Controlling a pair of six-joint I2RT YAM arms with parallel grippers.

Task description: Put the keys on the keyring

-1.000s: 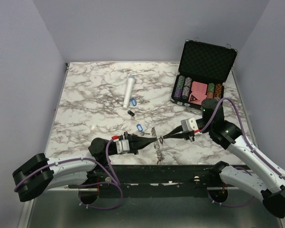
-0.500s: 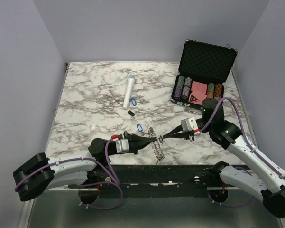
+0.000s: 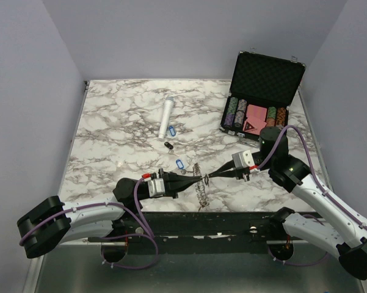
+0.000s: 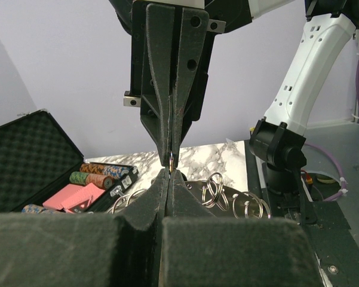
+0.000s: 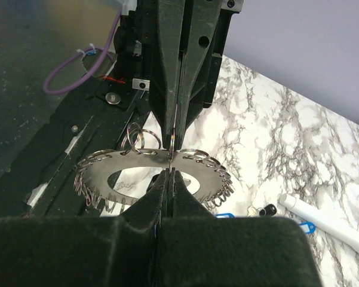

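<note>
– Right wrist view first: the right gripper [image 5: 170,172] is pressed tight together, with no gap between its fingers, and its tip is nipped onto one of the small split rings on the keyring's rim.
– And straight opposite?
– The left gripper [image 5: 174,142] comes in nose to nose, also squeezed shut, biting the same split ring from the opposite side. The two tips almost touch.
– Describe the ring for us.
– It's a flat grey plate with a wide centre hole, and its whole rim is fringed with small wire split rings [image 5: 136,137]. It's held up off the table [image 3: 122,122], over the middle of the near edge. From above it shows as a thin strip, edge-on.
– Where are the keys?
– All loose on the marble. A blue-tagged key [image 3: 180,165] lies just beyond the left gripper, close to the ring. Further toward the centre there's a black-tagged key [image 3: 168,145]. A second blue-tagged key [image 3: 171,130] sits right by the near end of the white cylinder [image 3: 166,117]. The metal parts are too small to make out.
– Any containers?
– One, a black case [image 3: 268,78] at the far right corner, with its foam-lined lid standing open. Rows of poker chips [image 3: 235,113] sit at either side of the tray, with pink cards [image 3: 254,116] between them.
</note>
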